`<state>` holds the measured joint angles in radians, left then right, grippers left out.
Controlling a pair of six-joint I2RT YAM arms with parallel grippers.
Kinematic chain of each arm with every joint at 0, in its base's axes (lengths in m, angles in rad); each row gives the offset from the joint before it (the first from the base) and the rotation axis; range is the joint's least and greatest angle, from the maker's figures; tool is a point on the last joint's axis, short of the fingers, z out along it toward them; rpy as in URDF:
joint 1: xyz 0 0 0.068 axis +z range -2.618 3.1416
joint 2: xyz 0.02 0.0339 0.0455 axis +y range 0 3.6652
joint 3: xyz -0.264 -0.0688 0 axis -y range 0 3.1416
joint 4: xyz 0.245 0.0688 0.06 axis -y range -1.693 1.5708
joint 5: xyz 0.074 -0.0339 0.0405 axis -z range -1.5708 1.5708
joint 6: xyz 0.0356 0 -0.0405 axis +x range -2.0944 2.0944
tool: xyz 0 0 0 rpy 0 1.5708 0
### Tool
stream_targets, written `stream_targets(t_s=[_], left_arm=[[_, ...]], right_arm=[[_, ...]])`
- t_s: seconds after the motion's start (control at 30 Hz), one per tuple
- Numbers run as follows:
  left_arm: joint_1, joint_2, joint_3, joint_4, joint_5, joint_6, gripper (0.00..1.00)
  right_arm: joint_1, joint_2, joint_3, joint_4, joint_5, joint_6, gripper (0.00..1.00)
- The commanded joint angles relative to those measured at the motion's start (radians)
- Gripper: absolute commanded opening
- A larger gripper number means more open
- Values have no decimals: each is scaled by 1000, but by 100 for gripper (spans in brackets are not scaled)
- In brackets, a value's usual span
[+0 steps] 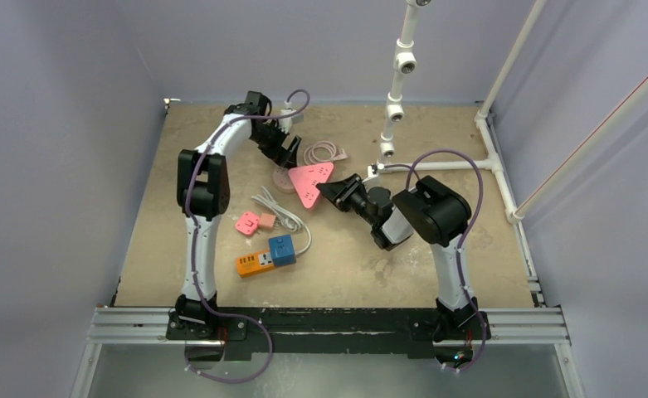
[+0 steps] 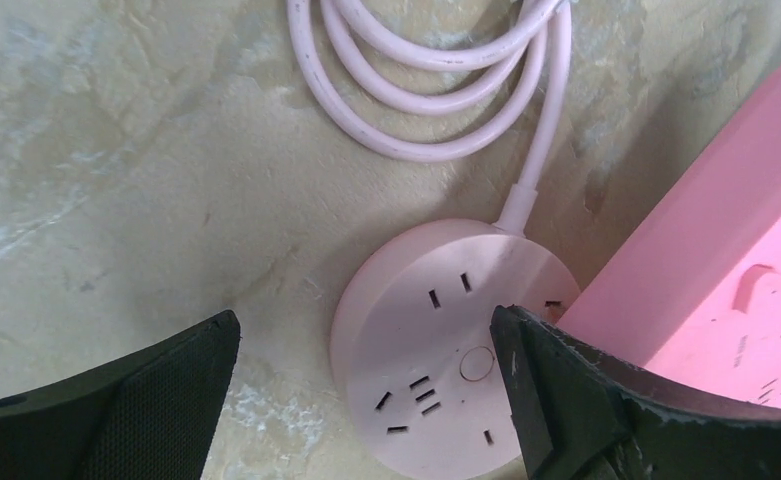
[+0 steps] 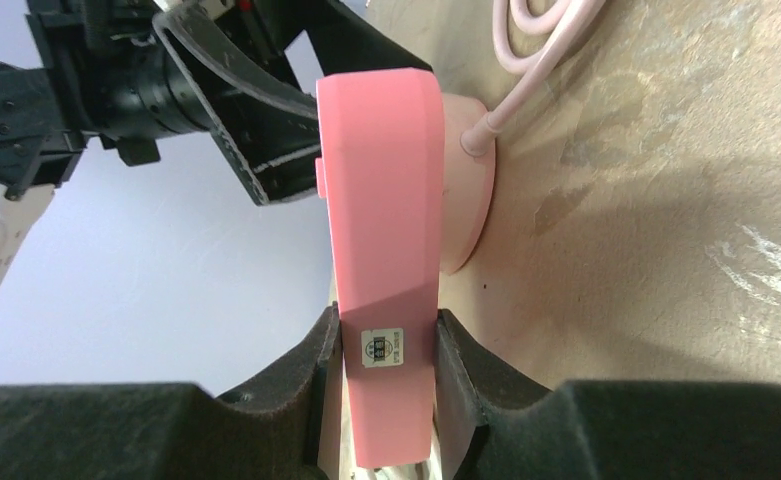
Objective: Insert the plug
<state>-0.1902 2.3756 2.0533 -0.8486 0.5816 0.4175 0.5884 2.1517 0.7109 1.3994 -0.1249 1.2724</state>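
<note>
A round pale pink socket [image 2: 446, 340] lies on the table, its pink cable [image 2: 436, 90] coiled behind it. My left gripper [image 2: 364, 330] is open and empty just above it, one finger over it, the other off to one side. My right gripper [image 3: 386, 345] is shut on one side of a pink triangular power strip [image 3: 381, 200] and holds it tilted, its far end over the round socket's [image 3: 466, 190] edge. In the top view the strip [image 1: 310, 181] sits between the left gripper [image 1: 285, 153] and the right gripper [image 1: 337, 189]. The cable's plug end lies beside the coil.
Two small pink adapters [image 1: 248, 222], a white cable [image 1: 279, 211] and an orange power strip [image 1: 254, 263] with a blue cube [image 1: 282, 249] on it lie at front left. A white pipe frame [image 1: 395, 83] stands at the back right.
</note>
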Motion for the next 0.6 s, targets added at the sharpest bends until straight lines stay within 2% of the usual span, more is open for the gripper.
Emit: stream_targets(t_s=[0.0, 0.2, 0.4, 0.57], left_arm=[[6, 2, 16, -63, 81, 52, 95], [3, -21, -51, -92, 190, 71, 78], [3, -58, -117, -96, 249, 98, 77], [6, -73, -118, -97, 258, 118, 73]], right_arm=[[-14, -94, -29, 26, -22, 14, 0], [-28, -165, -87, -7, -31, -2, 0], [-39, -178, -140, -14, -47, -12, 0], [-69, -134, -144, 70, -124, -22, 0]])
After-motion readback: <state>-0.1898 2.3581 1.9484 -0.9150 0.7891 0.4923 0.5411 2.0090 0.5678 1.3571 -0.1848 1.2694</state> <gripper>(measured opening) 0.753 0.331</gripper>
